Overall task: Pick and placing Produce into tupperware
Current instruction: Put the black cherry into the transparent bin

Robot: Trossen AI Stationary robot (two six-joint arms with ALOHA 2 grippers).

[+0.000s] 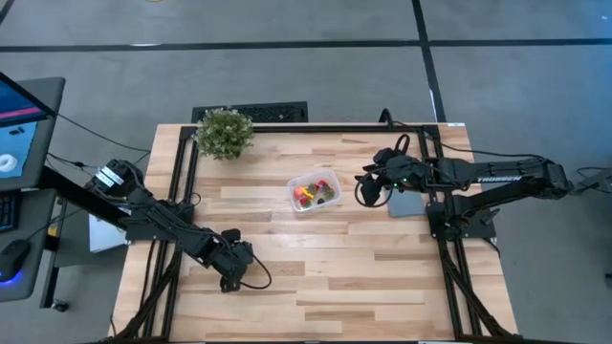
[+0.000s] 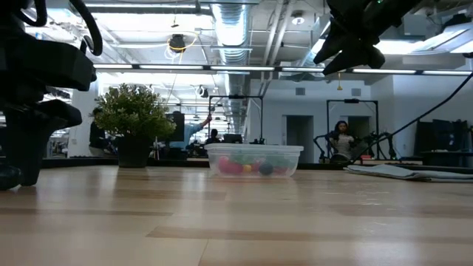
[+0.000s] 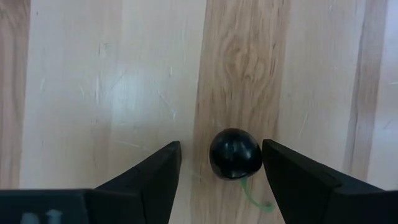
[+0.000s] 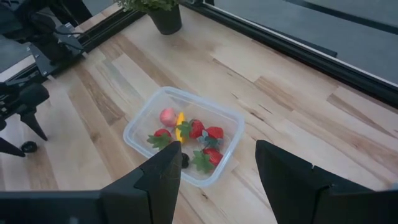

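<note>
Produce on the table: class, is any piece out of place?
Yes. One small dark round berry with a green stem lies on the bare wooden table between the open left gripper's fingers, outside the clear plastic tub.

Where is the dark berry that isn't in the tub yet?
The dark berry lies on the wooden table between the open left gripper fingers, at the front left.
</note>
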